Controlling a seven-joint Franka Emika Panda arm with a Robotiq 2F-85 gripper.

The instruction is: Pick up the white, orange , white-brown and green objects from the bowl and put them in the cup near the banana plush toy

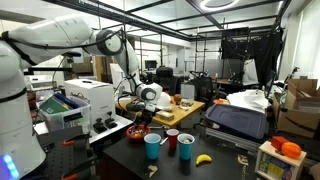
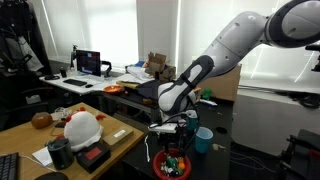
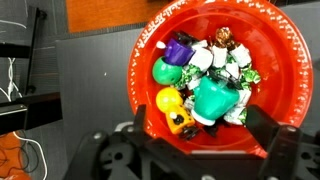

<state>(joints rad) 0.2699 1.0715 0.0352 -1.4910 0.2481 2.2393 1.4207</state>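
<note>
Your dark, matte surface sits in a crowded lab with metal framing overhead and bright windows behind the arm. In an exterior view, a white boxy machine stands at the far left. Next comes the red bowl, at the far-left part of the surface under the arm's wrist. To its right you have a teal cup, a red cup and a third cup in a loose row. The banana plush toy lies just beside that third cup, small, curved and bright yellow. A wooden crate with something orange on it closes off the far right. In an exterior view from another side, a pale wooden surface on the left carries a rounded white-and-red item.

From the wrist, the bowl is shallow, glossy plastic with a ribbed rim. Heaped inside, left to right, are a smooth yellow ball, a green ball, a purple piece, a teal bell-shaped piece and crinkled white wrapped pieces. They are packed touching one another.

Your end effector hangs directly over the bowl with its jaws spread as wide as they go, one dark finger on each side of the heap's near edge. It grips nothing. You cannot tell from these views whether the fingertips touch the rim or the toys. In both exterior views the end effector points down at a tilt just above the bowl.
</note>
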